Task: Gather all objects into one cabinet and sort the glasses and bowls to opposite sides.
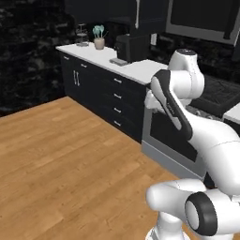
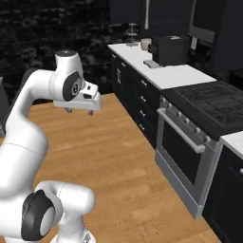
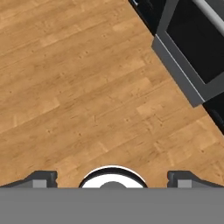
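Observation:
My gripper point(image 2: 79, 112) hangs from the folded arm over the wooden floor, pointing down, left of the oven. In the hand view its fingertips point(image 3: 41, 178) stand far apart at the bottom edge; the gripper point(image 3: 112, 178) is open and holds nothing. A black upper cabinet point(image 1: 117, 11) hangs above the counter, its door shut, with a long vertical silver bar handle point(image 1: 137, 14). The same cabinet point(image 2: 163, 14) also appears in the right base view. The glasses, the bowls and the other objects are out of view.
A white counter point(image 1: 140, 70) over dark drawers carries a black coffee machine point(image 1: 129, 47) and a pot of kitchen utensils. An oven point(image 2: 182, 147) with a bar handle stands to the right, under a black stovetop point(image 2: 213, 102). Wooden floor point(image 1: 56, 154) spreads to the left.

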Controlling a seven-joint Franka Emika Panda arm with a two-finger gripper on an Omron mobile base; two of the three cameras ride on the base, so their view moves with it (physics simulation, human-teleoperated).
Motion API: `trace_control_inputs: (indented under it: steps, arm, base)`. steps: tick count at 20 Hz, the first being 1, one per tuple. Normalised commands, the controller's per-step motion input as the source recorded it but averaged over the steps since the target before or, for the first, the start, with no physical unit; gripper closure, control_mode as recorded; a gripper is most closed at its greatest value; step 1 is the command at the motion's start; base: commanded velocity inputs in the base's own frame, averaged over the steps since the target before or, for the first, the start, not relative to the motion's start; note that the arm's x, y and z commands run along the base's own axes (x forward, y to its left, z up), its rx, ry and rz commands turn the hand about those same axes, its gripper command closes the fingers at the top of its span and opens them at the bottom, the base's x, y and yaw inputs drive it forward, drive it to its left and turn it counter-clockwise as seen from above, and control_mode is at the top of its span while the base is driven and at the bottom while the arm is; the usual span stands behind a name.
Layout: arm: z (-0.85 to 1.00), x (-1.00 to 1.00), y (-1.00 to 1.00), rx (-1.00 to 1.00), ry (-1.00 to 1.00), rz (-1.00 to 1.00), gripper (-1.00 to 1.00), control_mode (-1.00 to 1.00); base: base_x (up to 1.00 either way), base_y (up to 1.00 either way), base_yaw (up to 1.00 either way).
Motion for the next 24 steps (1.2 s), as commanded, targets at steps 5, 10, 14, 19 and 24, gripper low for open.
trace_control_inputs:
  steps: [5, 10, 14, 19, 24]
  arm:
    - [0.00, 0.00, 0.00, 0.00, 0.00, 0.00, -1.00, 1.00]
    - [0.00, 0.00, 0.00, 0.00, 0.00, 0.00, -1.00, 1.00]
    - [0.00, 0.00, 0.00, 0.00, 0.00, 0.00, -1.00, 1.00]
    - [0.00, 0.00, 0.00, 0.00, 0.00, 0.00, -1.00, 1.00]
    - [0.00, 0.00, 0.00, 0.00, 0.00, 0.00, -1.00, 1.00]
  base:
    - [0.83, 0.00, 0.20]
    - [1.00, 0.00, 0.04]
    - [1.00, 0.00, 0.03]
    - [1.00, 0.00, 0.01]
    - [1.00, 0.00, 0.00]
